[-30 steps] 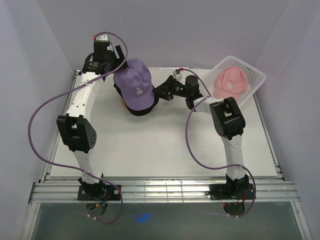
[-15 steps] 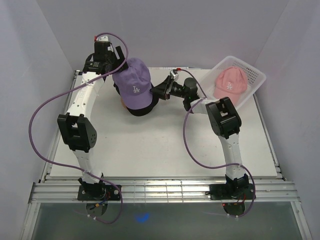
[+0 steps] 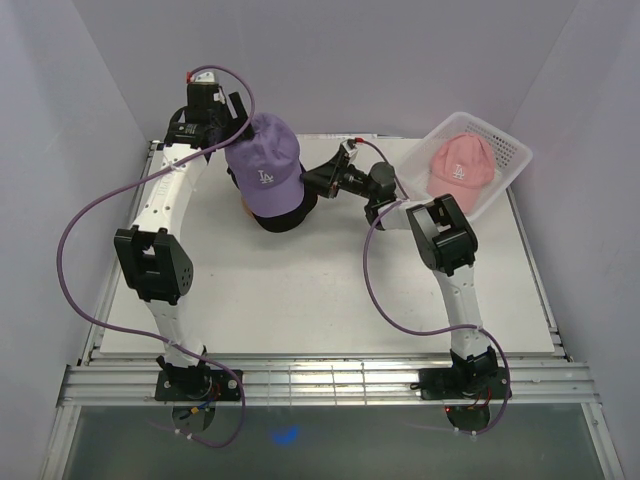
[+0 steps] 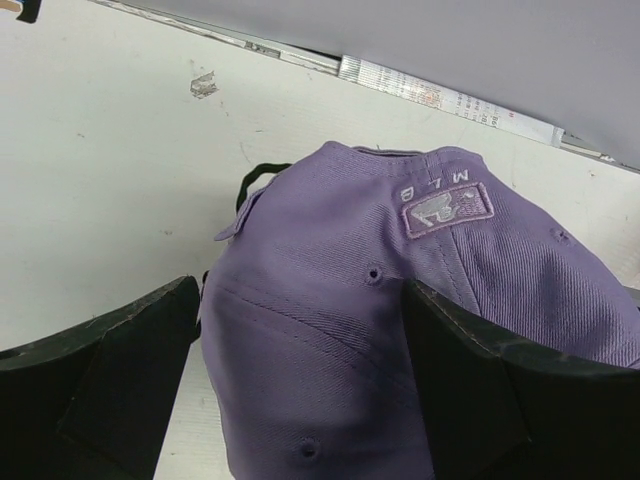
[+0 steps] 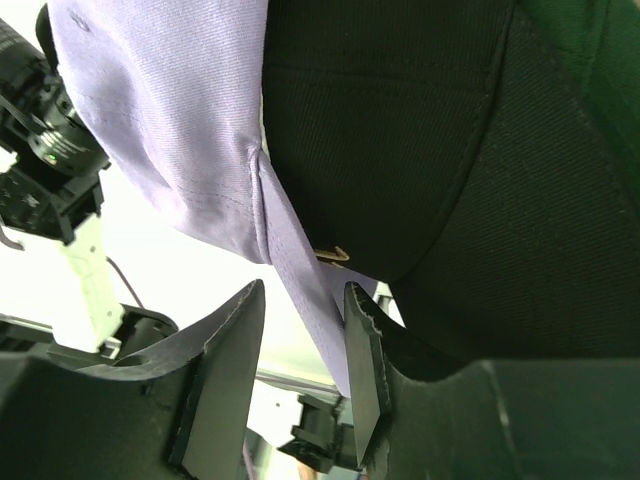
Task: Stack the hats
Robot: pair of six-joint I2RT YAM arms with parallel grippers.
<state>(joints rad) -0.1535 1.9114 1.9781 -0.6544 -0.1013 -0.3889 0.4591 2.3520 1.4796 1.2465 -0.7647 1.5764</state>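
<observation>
Our left claw (image 4: pixel 300 290) grips the purple hat (image 4: pixel 470 270) between its fingers. Our right claw (image 5: pixel 303 292) has its fingers apart around the brim (image 5: pixel 288 235), a black hat (image 5: pixel 400 130) just beside.

The lavender cap (image 3: pixel 265 170) hides most of the black cap (image 3: pixel 285 218) under it; both run off the right wrist view's edges

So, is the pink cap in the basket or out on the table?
In. The pink cap lies crown-up inside the white mesh basket, rim showing around it.
</observation>
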